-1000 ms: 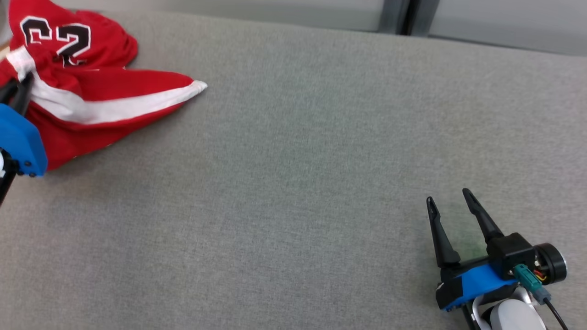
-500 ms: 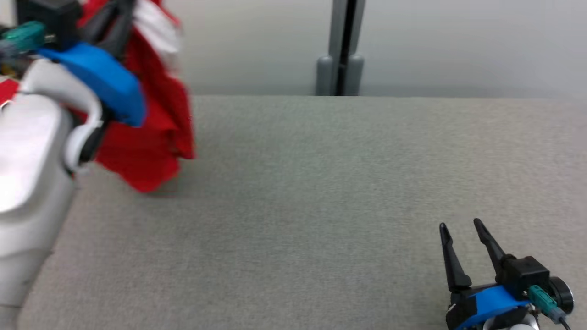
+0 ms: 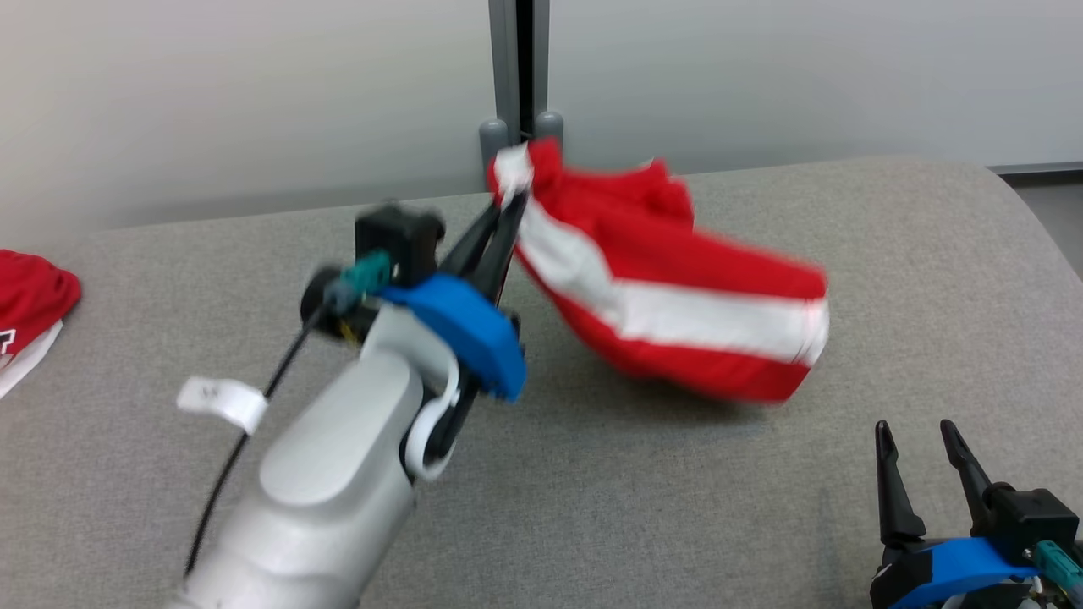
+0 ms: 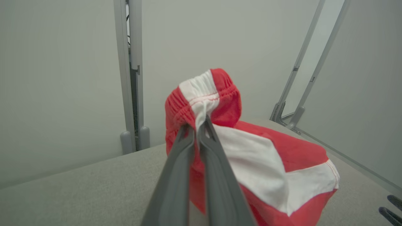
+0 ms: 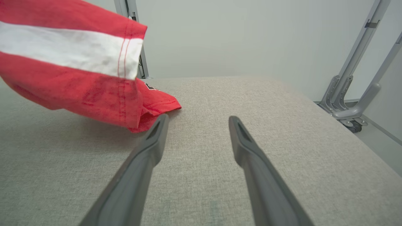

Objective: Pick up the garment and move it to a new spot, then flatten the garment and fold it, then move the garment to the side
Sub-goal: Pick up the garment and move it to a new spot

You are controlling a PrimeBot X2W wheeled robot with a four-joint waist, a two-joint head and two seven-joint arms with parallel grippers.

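Observation:
The garment (image 3: 677, 292) is red shorts with a white side stripe. It hangs in the air over the middle of the grey table (image 3: 592, 507), its lower end near the surface. My left gripper (image 3: 508, 203) is shut on its elastic waistband. From the left wrist, the fingertips (image 4: 199, 124) pinch the white part of the waistband of the garment (image 4: 267, 163). My right gripper (image 3: 918, 431) stands open at the lower right, empty. The right wrist view has the garment (image 5: 72, 72) hanging up and to the left of my right gripper (image 5: 198, 121).
Another red garment (image 3: 30, 296) lies at the table's far left edge. A grey post (image 3: 518, 76) stands behind the table against a pale wall. A metal frame (image 5: 355, 94) stands off the table's right side. A white tag (image 3: 222, 397) hangs on my left arm's cable.
My left arm has swung the garment from the left side to above the table's middle, lifting it off the surface. The head camera has turned too. The right gripper has stayed open.

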